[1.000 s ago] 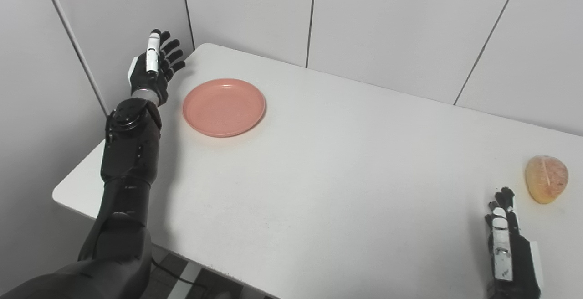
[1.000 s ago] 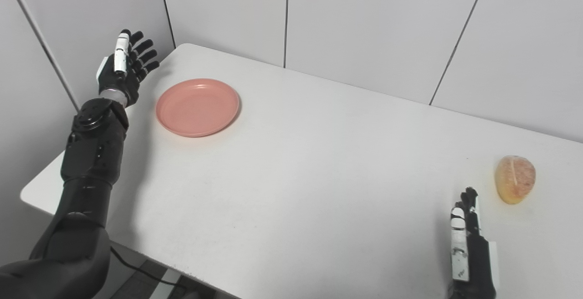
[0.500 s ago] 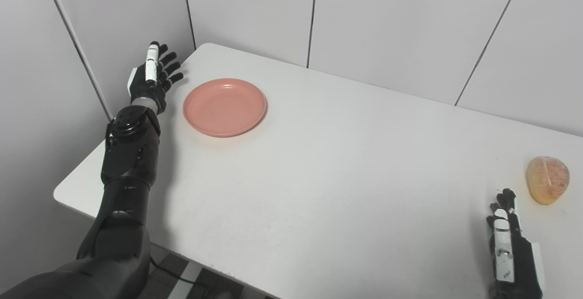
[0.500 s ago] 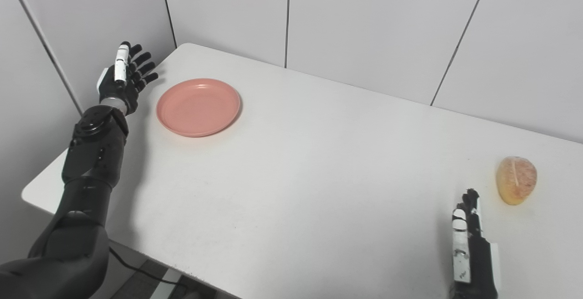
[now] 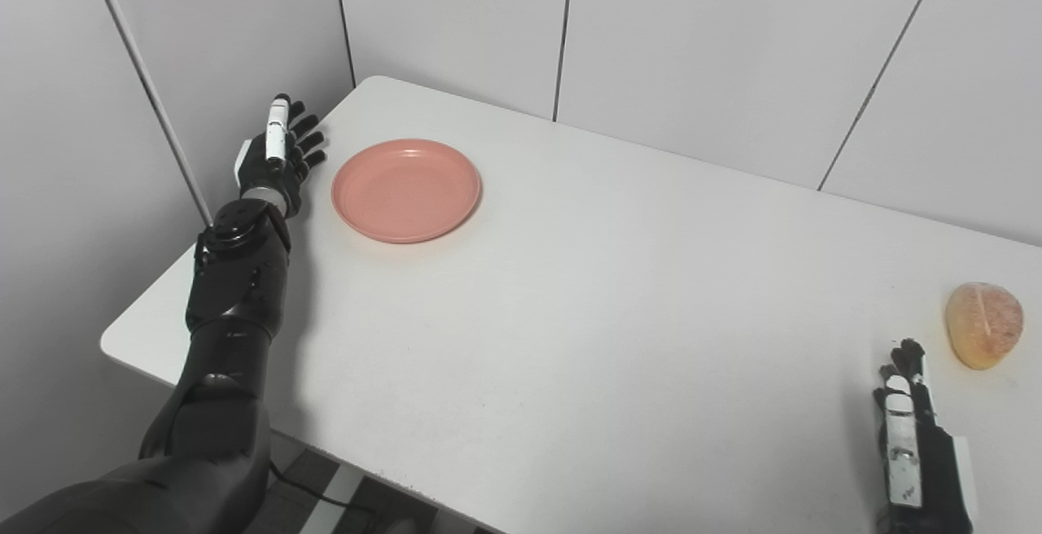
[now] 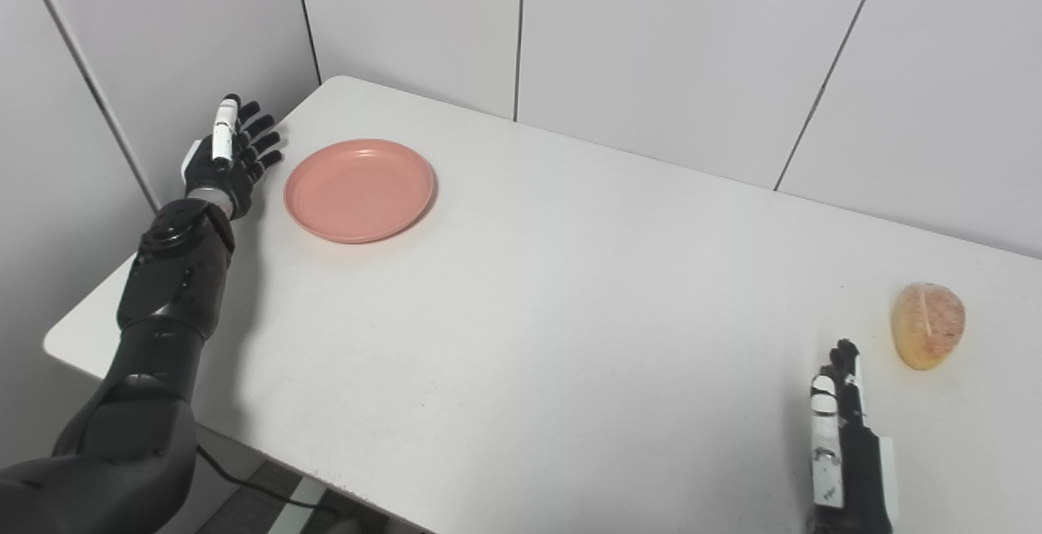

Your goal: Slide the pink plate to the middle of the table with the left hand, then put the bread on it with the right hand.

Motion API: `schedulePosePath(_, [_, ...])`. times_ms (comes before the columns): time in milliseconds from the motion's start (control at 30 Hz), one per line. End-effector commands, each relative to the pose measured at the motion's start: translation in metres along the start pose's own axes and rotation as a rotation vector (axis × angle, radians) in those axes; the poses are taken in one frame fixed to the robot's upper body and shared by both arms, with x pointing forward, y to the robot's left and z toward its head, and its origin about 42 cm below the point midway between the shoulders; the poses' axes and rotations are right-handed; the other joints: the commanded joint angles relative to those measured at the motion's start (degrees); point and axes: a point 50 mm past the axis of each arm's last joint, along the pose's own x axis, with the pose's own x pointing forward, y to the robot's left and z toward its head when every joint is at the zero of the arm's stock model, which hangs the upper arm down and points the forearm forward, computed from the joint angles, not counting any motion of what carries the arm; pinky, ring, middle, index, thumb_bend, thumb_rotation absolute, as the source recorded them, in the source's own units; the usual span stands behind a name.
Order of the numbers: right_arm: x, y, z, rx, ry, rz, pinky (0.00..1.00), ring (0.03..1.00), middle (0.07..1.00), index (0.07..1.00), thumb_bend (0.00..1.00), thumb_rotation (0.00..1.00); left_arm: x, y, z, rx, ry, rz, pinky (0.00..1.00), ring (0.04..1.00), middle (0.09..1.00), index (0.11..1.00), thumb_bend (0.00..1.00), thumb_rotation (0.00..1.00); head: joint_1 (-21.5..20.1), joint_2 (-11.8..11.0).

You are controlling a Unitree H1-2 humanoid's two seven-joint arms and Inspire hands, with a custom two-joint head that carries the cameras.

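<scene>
The left hand [image 5: 277, 155] is raised at the far left edge of the white table [image 5: 619, 306], with its fingers spread apart and pointing away from the robot. It holds nothing. The pink plate [image 5: 406, 190] lies flat on the table just to the right of this hand, on the side of the palm, with a small gap between the fingertips and the rim, so they do not touch. The plate has nothing on it and it sits near the far left corner of the table, well apart from the middle.

The right hand [image 6: 842, 436] is low at the near right part of the table, fingers stretched forward and close together. It holds nothing; whether it rests on the surface or stays a little above it, I cannot tell from these views. The bread [image 6: 928, 325], a rounded golden piece with a pale line along the top, lies beyond this hand and a little to its right, near it but not touching.
</scene>
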Motion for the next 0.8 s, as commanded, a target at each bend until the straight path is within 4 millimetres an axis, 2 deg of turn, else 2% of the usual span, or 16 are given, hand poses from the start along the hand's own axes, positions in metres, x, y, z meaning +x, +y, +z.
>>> schedulePosePath(0, [0.005, 0.0, 0.017, -0.004, -0.066, 0.006, 1.0, 1.0, 0.999, 0.989, 0.11, 1.0, 0.008, -0.003, 0.034, 0.021, -0.098, -0.015, 0.91, 0.891, 0.882, 0.868, 0.36, 1.0, -0.09, 0.08])
schedulePosePath(200, [0.005, 0.0, 0.018, -0.01, -0.062, 0.007, 1.0, 1.0, 0.998, 0.991, 0.11, 1.0, 0.008, -0.01, 0.021, 0.036, -0.056, -0.019, 0.91, 0.898, 0.885, 0.865, 0.35, 1.0, -0.34, 0.45])
schedulePosePath(433, [0.005, 0.0, 0.018, -0.01, -0.063, 0.011, 1.0, 1.0, 0.999, 0.994, 0.12, 1.0, 0.008, -0.02, 0.005, 0.061, -0.034, -0.061, 0.85, 0.869, 0.868, 0.863, 0.33, 1.0, -0.86, 0.79])
schedulePosePath(633, [0.007, 0.002, 0.016, 0.002, -0.069, 0.008, 1.0, 1.0, 0.999, 0.994, 0.12, 1.0, 0.004, -0.036, -0.012, 0.05, 0.009, -0.112, 0.88, 0.898, 0.896, 0.885, 0.36, 1.0, -1.29, 1.03])
schedulePosePath(767, [0.006, 0.002, 0.016, 0.006, -0.068, 0.007, 1.0, 1.0, 0.998, 0.994, 0.12, 1.0, 0.002, -0.044, -0.019, 0.046, 0.02, -0.123, 0.87, 0.884, 0.878, 0.881, 0.34, 1.0, -1.49, 1.35])
